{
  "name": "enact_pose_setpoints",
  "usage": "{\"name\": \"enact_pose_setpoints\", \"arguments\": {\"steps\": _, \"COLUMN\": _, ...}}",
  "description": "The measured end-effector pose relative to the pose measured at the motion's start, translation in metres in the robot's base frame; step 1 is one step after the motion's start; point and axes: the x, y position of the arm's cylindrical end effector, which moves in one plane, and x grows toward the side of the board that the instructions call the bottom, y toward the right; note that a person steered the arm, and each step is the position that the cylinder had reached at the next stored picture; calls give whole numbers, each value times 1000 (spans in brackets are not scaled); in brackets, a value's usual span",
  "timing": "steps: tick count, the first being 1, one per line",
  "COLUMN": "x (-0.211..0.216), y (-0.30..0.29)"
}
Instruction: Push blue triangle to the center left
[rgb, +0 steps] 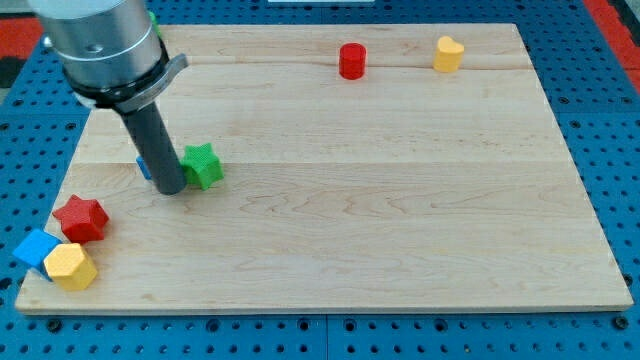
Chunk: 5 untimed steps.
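Note:
The blue triangle (144, 166) is mostly hidden behind my rod; only a sliver of blue shows at the rod's left side, at the board's centre left. My tip (170, 190) rests on the board, touching or nearly touching that blue block. A green star (203, 165) lies right against the rod's right side.
A red star (80, 218), a blue cube (37, 249) and a yellow hexagon block (70, 266) cluster at the bottom left corner. A red cylinder (352, 61) and a yellow block (449, 54) sit near the top edge. The wooden board (400, 200) lies on a blue perforated table.

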Motion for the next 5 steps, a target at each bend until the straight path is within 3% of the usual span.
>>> {"name": "enact_pose_setpoints", "arguments": {"steps": 5, "x": -59, "y": -56}}
